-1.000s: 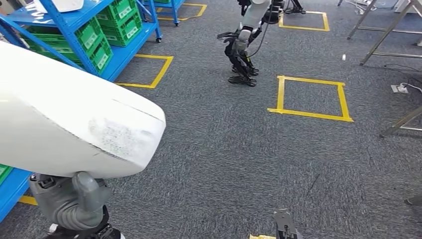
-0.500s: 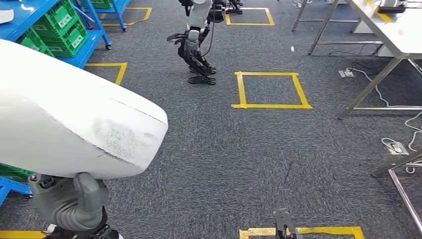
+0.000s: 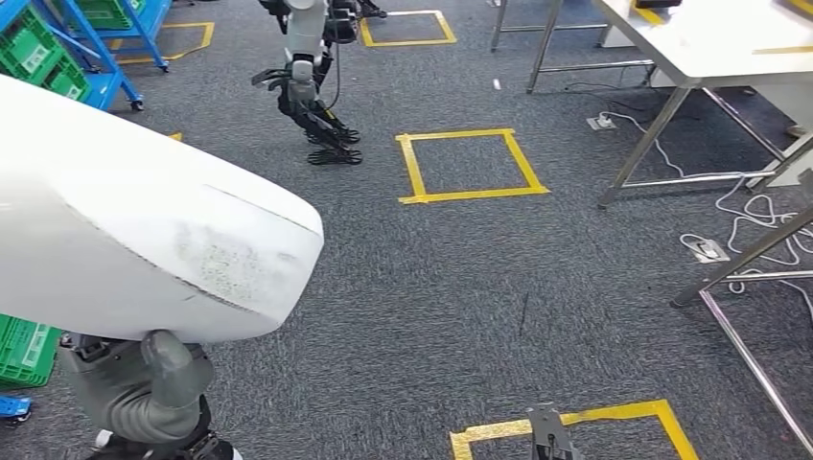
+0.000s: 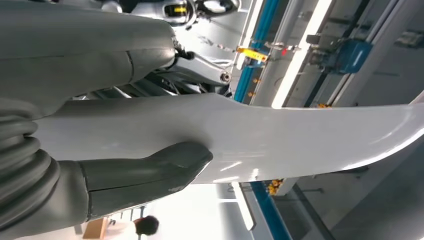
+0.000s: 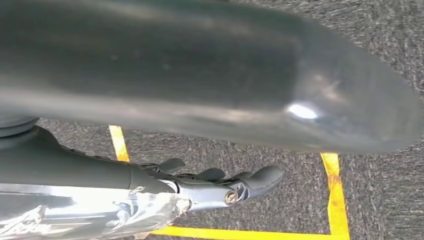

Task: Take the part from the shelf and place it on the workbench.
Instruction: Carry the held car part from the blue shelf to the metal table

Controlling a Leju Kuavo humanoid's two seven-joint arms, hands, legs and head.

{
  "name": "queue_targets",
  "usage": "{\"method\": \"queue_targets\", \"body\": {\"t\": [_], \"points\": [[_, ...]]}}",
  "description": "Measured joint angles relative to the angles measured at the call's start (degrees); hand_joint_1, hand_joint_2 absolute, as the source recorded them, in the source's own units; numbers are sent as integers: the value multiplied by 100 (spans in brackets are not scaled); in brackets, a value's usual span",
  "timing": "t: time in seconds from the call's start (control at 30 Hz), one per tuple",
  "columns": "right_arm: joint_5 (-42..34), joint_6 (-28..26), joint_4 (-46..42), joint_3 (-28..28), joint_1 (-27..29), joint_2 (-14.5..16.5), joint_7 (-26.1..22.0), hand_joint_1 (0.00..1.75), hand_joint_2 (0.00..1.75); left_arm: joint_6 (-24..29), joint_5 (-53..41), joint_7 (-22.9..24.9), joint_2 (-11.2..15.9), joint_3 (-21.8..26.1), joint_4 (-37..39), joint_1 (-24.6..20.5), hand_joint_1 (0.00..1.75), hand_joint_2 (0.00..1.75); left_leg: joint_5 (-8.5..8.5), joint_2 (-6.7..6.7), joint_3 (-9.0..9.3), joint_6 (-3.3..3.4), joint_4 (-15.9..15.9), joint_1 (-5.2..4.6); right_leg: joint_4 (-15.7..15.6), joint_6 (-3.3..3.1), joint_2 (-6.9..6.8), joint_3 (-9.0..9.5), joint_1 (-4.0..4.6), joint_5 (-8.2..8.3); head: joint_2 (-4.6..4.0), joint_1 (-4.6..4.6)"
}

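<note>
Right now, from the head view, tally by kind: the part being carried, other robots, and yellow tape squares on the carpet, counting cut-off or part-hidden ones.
white part: 1
other robots: 2
yellow tape squares, whole or partial: 5
Total: 8

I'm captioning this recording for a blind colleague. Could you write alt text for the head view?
A large white part fills the left of the picture, held from beneath by the robot's grey left hand. Beyond it lies grey carpet with yellow tape squares, another humanoid robot standing farther off, and a white workbench at upper right.
</note>
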Motion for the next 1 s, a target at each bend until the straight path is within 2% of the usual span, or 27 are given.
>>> {"method": "queue_targets", "body": {"t": [0.03, 0.07, 0.13, 0.2, 0.23, 0.27, 0.3, 0.33, 0.37, 0.4, 0.43, 0.47, 0.5, 0.53, 0.57, 0.6, 0.63, 0.7, 0.73, 0.77, 0.8, 0.83, 0.87, 0.93, 0.97, 1.0], "points": [[1, 1, -1, -1, -2, 0, -1, 0, 0, 0, 0, 0, -1, 0, -1, -3, 175, 175, -6, 58, 12, -31, -12, 7, -13, -35, 84, -7, 3, 12, 0, -1], [1, 1, -1, -2, 3, 0, -1, 0, 0, 0, 0, 0, -2, 0, -1, -7, 175, 175, -35, 47, 20, -66, 1, 19, -34, -66, 156, -4, -4, 26, 0, -3], [0, -1, -2, -8, 1, 0, -1, 0, 0, 0, -1, -1, 0, 1, -2, -13, 175, 175, -246, -163, -90, -127, 294, 39, -78, -127, 306, 17, -37, 62, 1, -25], [0, 0, -2, -12, -9, 0, -1, 0, 0, 0, -1, -2, 15, 2, -1, -7, 175, 175, -602, -437, -441, -158, 1013, 48, -86, -157, 451, 13, -58, 75, 1, -52], [1, 1, -2, -13, -11, 0, -1, 0, 0, 0, -1, -2, 24, 2, -1, -3, 175, 175, -725, -490, -633, -169, 1365, 50, -86, -163, 530, 10, -62, 75, 0, -56], [0, 1, -2, -13, -7, 0, -1, 0, 0, 0, 0, -2, 32, 2, 0, 0, 175, 175, -741, -511, -760, -176, 1564, 53, -85, -164, 613, 11, -65, 74, 0, -57], [-1, 1, -2, -14, -3, 0, -1, 0, 0, 0, 0, -2, 37, 2, 0, 2, 175, 175, -643, -519, -791, -180, 1561, 59, -84, -161, 698, 12, -71, 75, 0, -58], [-1, 1, -2, -15, 0, 0, -1, 0, 0, 0, 0, -2, 40, 2, 0, 2, 175, 175, -449, -537, -711, -183, 1339, 71, -81, -150, 785, 15, -80, 78, -1, -57], [-1, 1, -2, -15, 0, 0, -1, 0, 0, 0, 0, -2, 40, 1, 0, 2, 175, 175, -219, -602, -557, -190, 983, 92, -79, -131, 872, 17, -92, 80, -1, -57], [-1, 1, -2, -15, -4, -1, -1, 0, 0, 0, 0, -2, 40, 1, 0, 2, 175, 175, -36, -736, -380, -198, 590, 121, -62, -100, 954, 7, -95, 80, -1, -62], [0, 1, -2, -15, -9, -1, -1, 0, 0, 0, 0, -2, 40, 0, 0, 2, 175, 175, 76, -860, -242, -189, 284, 144, -49, -65, 1027, -12, -100, 82, 0, -65], [1, 1, -2, -15, -9, -1, -1, 0, 0, 0, 0, -2, 40, 0, 0, 2, 175, 175, 116, -958, -164, -169, 102, 154, -43, -25, 1087, -37, -108, 87, 0, -71], [2, 1, -2, -15, 1, -1, -1, 0, 0, 0, -1, -2, 40, 0, 0, 0, 175, 175, 112, -997, -139, -129, 28, 147, -49, 21, 1141, -61, -118, 98, 0, -75], [2, 1, -1, -15, 19, 0, 0, 0, 0, 0, -2, -2, 38, -1, 0, -3, 175, 175, 115, -947, -139, -73, 19, 137, -73, 65, 1190, -84, -135, 114, 0, -77], [3, 1, -1, -15, 42, 0, 1, 0, 0, 0, -2, -2, 33, -3, 0, -8, 175, 175, 130, -888, -135, -26, 1, 132, -83, 101, 1181, -99, -146, 119, -1, -75], [3, 1, 0, -15, 57, 0, 1, 0, 0, 0, -3, -2, 25, -4, 0, -11, 175, 175, 145, -825, -126, 23, -17, 131, -22, 128, 1070, -140, -141, 73, -1, -59], [5, 1, 0, -15, 56, 0, 2, 0, 0, 0, -3, -2, 16, -6, 0, -11, 175, 175, 156, -751, -117, 62, -36, 132, 157, 145, 909, -232, -129, -42, -1, -39], [8, 1, 0, -15, 30, 0, 2, 0, 0, 0, -3, -2, 5, -4, 0, -5, 175, 175, 149, -601, -111, 110, -43, 106, 844, 163, 560, -554, -110, -416, -1, -3], [9, 1, 0, -15, 21, 0, 2, 0, 0, 0, -2, -2, 6, -3, 0, -1, 175, 175, 143, -522, -110, 121, -43, 91, 1215, 171, 493, -728, -111, -577, -1, 1], [9, 1, 0, -15, 24, 0, 2, 0, 0, 0, -2, -2, 7, -3, 0, 0, 175, 175, 136, -446, -106, 127, -42, 81, 1447, 175, 463, -830, -111, -645, -1, 1], [9, 1, 0, -15, 32, 0, 2, 0, 0, 0, -2, -2, 7, -3, 0, 0, 175, 175, 128, -376, -99, 127, -41, 76, 1474, 175, 445, -829, -111, -611, -1, 2], [9, 1, 0, -15, 40, 0, 2, 0, 0, 0, -2, -1, 8, -4, 0, 0, 175, 175, 117, -310, -86, 120, -41, 73, 1269, 171, 416, -708, -109, -478, -1, 3], [10, 1, -1, -15, 43, -1, 2, 0, 0, 0, -2, -1, 8, -4, 0, 0, 175, 175, 103, -247, -67, 105, -40, 72, 895, 162, 340, -492, -106, -294, -1, 3], [15, 0, -1, -15, 27, -1, 2, 0, 0, 0, -2, -1, 8, -4, 0, 0, 175, 175, 64, -145, -25, 54, -33, 47, 192, 123, 121, -92, -78, -36, -1, -2], [19, 0, -1, -15, 17, -1, 2, 0, 0, 0, -2, -1, 7, -3, 0, -2, 175, 175, 51, -103, -10, 27, -31, 34, 16, 95, 62, 4, -64, 13, -1, -5], [22, 1, 0, -15, 11, 0, 3, 0, 0, 0, -2, 0, 6, -3, 0, -4, 175, 175, 45, -63, -1, 0, -33, 24, -34, 63, 66, 21, -48, 18, -1, -10]]}}
